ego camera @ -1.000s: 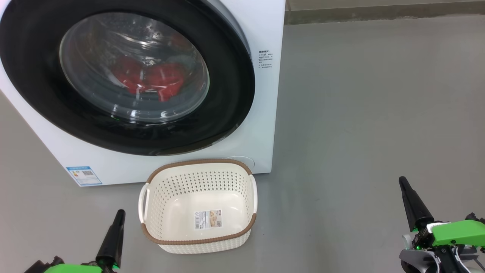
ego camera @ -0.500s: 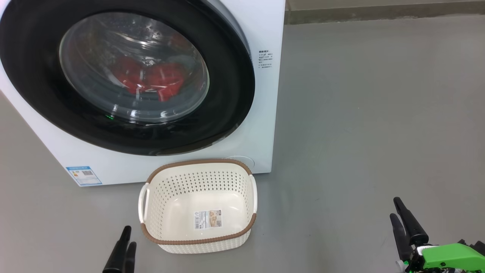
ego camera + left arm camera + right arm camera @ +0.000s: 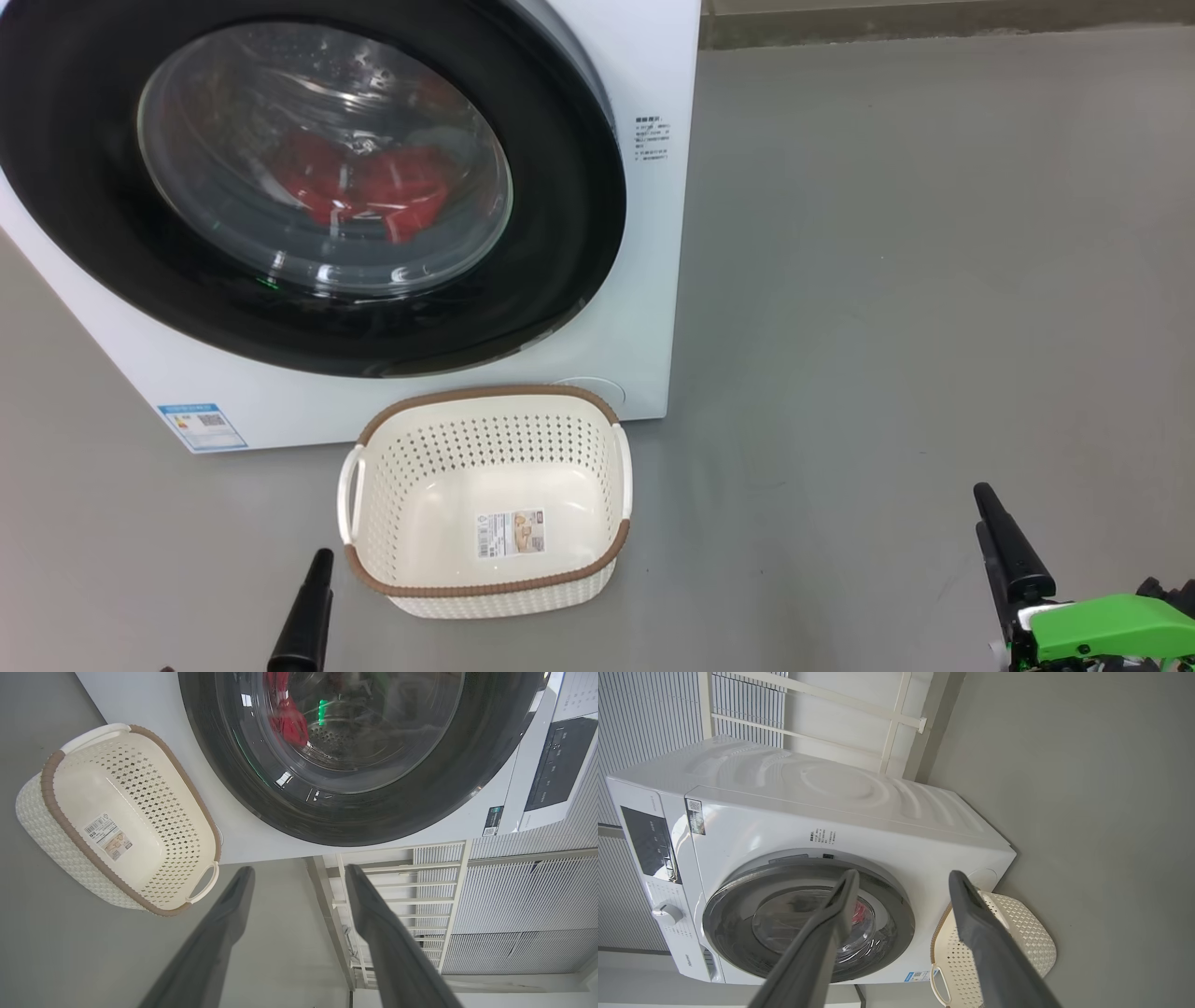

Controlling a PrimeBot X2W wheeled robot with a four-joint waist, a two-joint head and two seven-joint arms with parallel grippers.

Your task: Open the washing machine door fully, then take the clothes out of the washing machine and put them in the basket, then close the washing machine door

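Front-loading washing machine [image 3: 644, 280] on a grey floor [image 3: 887, 280], head view. The washing machine door [image 3: 560, 233], a wide black rim around a bulging glass bowl, stands slightly ajar from the white front panel. The clothes [image 3: 373, 191], red fabric, sit inside the drum and are seen through the glass, low and near its middle. The basket [image 3: 485, 590] stands upright on the floor just in front of the machine's lower edge, below the door; a paper label [image 3: 511, 534] lies on its bare cream bottom. A blue label [image 3: 201, 425] marks the machine's lower corner. The left gripper [image 3: 299, 870] hangs low, just beside the basket's near corner, its two dark fingers spread apart and grasping nothing. The right gripper [image 3: 903, 873] hovers over the floor well apart from the basket on the other side, fingers likewise parted and released, pointing toward the door.
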